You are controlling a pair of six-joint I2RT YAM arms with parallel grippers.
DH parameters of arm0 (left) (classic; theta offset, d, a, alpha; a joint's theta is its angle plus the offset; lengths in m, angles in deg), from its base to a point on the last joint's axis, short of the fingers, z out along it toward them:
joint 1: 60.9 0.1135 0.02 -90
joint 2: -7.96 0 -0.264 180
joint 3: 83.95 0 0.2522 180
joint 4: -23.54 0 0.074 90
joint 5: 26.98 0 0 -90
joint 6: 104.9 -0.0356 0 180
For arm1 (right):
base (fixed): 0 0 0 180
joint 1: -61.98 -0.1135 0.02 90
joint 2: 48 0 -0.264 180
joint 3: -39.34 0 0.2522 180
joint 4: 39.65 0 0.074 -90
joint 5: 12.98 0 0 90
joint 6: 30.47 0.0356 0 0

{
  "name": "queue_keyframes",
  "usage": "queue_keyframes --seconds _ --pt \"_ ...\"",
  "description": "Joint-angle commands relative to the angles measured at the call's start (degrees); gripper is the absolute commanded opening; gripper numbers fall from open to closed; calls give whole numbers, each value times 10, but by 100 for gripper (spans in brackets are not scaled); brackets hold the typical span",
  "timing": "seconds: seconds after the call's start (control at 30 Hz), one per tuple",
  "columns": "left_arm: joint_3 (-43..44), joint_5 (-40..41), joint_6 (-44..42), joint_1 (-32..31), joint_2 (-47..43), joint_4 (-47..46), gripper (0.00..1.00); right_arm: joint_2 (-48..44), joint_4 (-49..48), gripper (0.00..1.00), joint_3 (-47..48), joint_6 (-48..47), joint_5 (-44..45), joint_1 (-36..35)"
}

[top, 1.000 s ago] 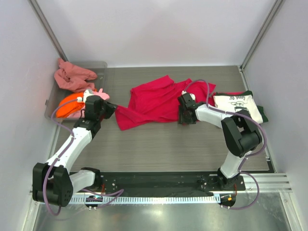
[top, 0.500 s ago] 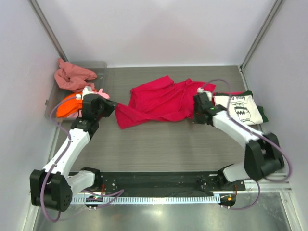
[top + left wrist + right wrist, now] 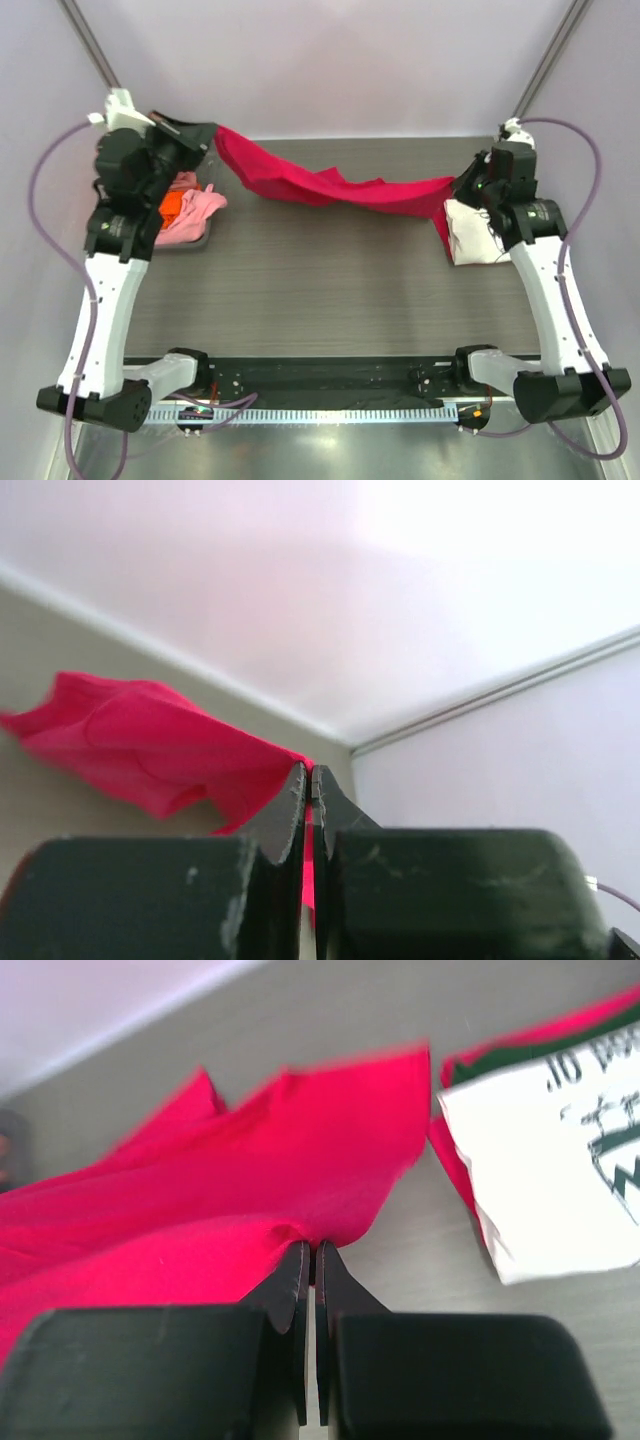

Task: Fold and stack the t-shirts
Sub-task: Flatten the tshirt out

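L gripper & R gripper both clamped on crimson tee, strung mid-air; want even tension, lower flat onto table w/o snagging cream tee.

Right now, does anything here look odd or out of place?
Only the red t-shirt: it hangs twisted and sagging in mid-air, pinched between the left end effector and right end effector, not flat on the table.
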Motion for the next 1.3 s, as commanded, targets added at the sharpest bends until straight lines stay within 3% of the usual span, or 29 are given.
queue_keyframes --seconds 0.0,0.23,0.47,0.57,0.7,0.9,1.03,1.27 --pt "89 11 -74 5 -44 11 0 -58 57 1 108 -16 -27 0" --pt "144 6 -111 5 -153 -39 0 -152 105 1 245 -38 -71 0" --pt "255 10 -102 5 -128 28 0 -169 128 1 373 -43 -13 0" --pt "256 10 -87 5 -95 33 0 -155 122 1 365 -27 14 0" --pt "216 10 -73 5 -30 16 0 -123 85 1 278 -6 20 0" --pt "161 11 -55 5 71 -46 0 -21 35 1 226 6 31 0" --pt "234 10 -61 7 149 -45 0 61 23 1 290 11 27 0" --pt "494 -16 -69 43 304 -24 0 194 35 1 468 32 -7 21"
